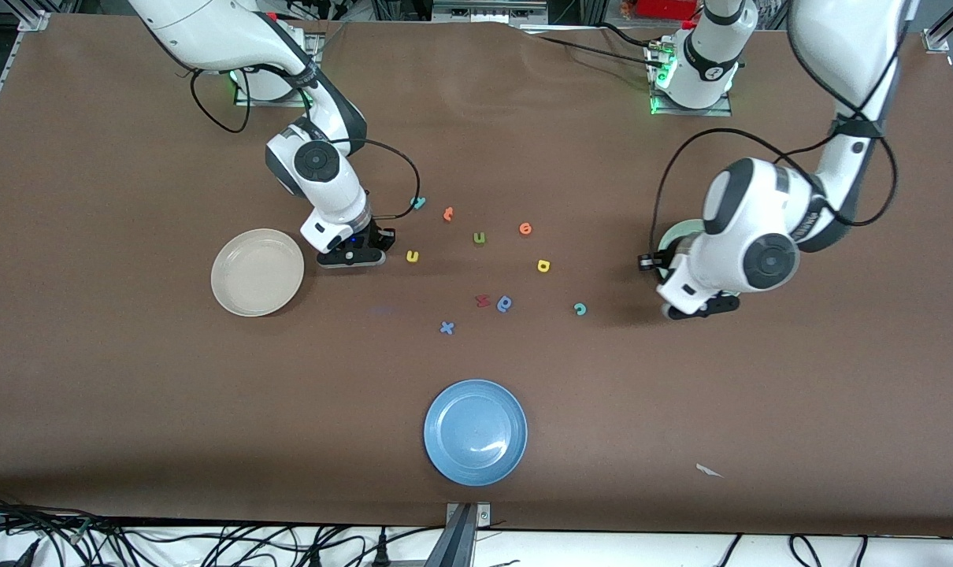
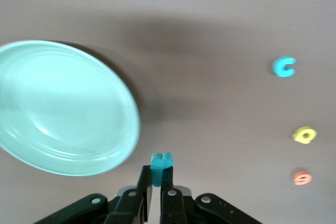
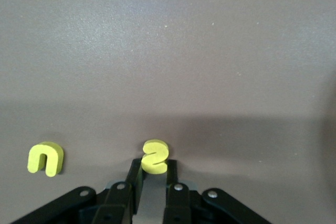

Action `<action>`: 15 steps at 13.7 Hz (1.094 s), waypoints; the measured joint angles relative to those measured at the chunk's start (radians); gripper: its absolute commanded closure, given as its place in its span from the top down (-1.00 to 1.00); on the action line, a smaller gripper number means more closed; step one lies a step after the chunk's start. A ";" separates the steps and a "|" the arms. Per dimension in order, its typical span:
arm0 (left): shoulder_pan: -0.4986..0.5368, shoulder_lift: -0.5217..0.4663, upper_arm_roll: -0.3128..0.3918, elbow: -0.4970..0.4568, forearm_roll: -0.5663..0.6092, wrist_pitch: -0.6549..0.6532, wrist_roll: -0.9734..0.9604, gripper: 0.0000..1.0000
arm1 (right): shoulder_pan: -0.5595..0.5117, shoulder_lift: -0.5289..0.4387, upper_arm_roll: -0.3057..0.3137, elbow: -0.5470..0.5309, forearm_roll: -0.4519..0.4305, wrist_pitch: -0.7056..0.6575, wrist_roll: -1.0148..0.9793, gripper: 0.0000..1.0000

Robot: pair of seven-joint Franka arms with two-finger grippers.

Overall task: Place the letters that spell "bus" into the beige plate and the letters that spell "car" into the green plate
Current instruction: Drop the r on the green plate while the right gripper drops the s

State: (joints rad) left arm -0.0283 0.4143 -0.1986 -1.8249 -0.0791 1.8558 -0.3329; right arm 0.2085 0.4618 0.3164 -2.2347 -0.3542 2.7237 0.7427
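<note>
Your right gripper [image 3: 153,174] pinches the yellow "s" [image 3: 155,157] beside the beige plate [image 1: 257,272], its destination, while your left gripper [image 2: 156,182] clamps a teal letter [image 2: 160,165] by the green plate [image 2: 63,108].

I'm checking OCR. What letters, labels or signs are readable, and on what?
"s": gripped yellow letter, in the right gripper.
"u": loose yellow letter, on the table.
"c": teal foam letter.
"x": blue foam letter.
Others too small; no printed labels.
</note>
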 measured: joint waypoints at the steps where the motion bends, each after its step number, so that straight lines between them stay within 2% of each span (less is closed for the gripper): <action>1: 0.027 0.001 0.001 -0.006 0.027 -0.012 0.046 -1.00 | -0.001 -0.007 -0.007 0.002 -0.006 -0.006 -0.013 -0.96; 3: 0.076 0.002 0.001 -0.031 0.072 -0.018 0.131 -1.00 | -0.017 -0.052 -0.029 0.014 -0.009 -0.089 -0.112 -0.96; 7: 0.164 0.025 0.003 -0.089 0.128 -0.009 0.251 -1.00 | -0.168 -0.183 -0.043 0.023 -0.009 -0.219 -0.455 -0.91; 8: 0.176 0.039 0.003 -0.099 0.159 0.000 0.261 -1.00 | -0.203 -0.198 -0.044 0.022 -0.008 -0.228 -0.528 -0.65; 9: 0.182 0.055 0.003 -0.110 0.179 0.029 0.264 -1.00 | -0.234 -0.203 -0.044 0.019 -0.008 -0.232 -0.590 -0.16; 10: 0.185 0.072 0.002 -0.123 0.188 0.066 0.264 -1.00 | -0.256 -0.204 -0.044 0.013 -0.008 -0.233 -0.629 0.20; 11: 0.186 0.087 0.002 -0.136 0.191 0.098 0.264 -0.88 | -0.268 -0.203 -0.045 0.001 -0.008 -0.233 -0.645 0.31; 12: 0.186 0.096 0.002 -0.142 0.192 0.113 0.264 -0.24 | -0.271 -0.202 -0.044 -0.013 -0.008 -0.231 -0.649 0.59; 13: 0.186 0.100 0.002 -0.143 0.192 0.116 0.264 0.71 | -0.271 -0.199 -0.043 -0.024 -0.008 -0.227 -0.649 0.68; 14: 0.186 0.100 0.002 -0.142 0.192 0.118 0.264 1.00 | -0.271 -0.198 -0.040 -0.032 -0.008 -0.224 -0.649 0.67; 15: 0.186 0.099 0.001 -0.139 0.192 0.118 0.264 1.00 | -0.271 -0.197 -0.039 -0.037 -0.007 -0.223 -0.649 0.66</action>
State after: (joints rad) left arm 0.1578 0.5129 -0.1976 -1.9637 0.1125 1.9737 -0.0686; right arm -0.0621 0.2644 0.2774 -2.2713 -0.3616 2.5010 0.0941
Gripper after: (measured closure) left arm 0.758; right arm 0.339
